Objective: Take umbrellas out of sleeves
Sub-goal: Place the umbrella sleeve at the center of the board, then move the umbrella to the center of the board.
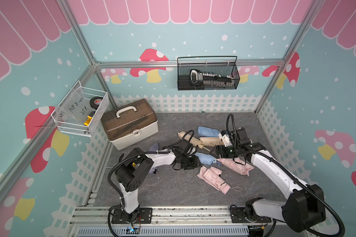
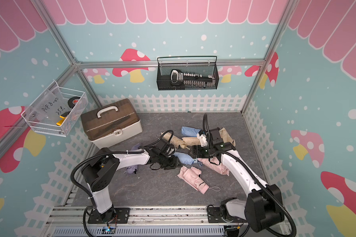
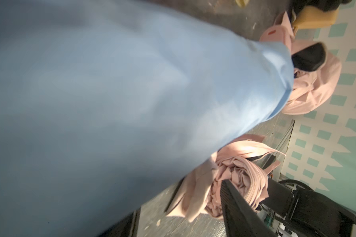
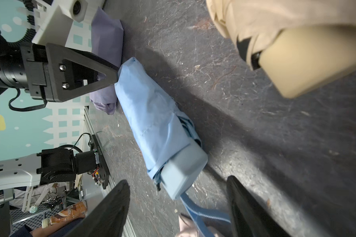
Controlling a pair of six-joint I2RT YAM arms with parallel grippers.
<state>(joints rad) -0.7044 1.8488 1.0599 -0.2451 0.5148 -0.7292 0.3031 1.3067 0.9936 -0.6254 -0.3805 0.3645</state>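
Smooth blue sleeve [image 3: 132, 102] wraps umbrella [image 4: 188, 128], boxy handle [image 4: 183, 170] exposed; left tool [image 1: 196, 162] parted at sleeve tip, right tool [image 4: 178, 181] open, empty.

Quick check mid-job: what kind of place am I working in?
Probably a staged robot test booth, not a real room: aluminium frame with mushroom-print panels, left arm and right arm bolted to a front rail, pastel umbrellas strewn on a grey tabletop.
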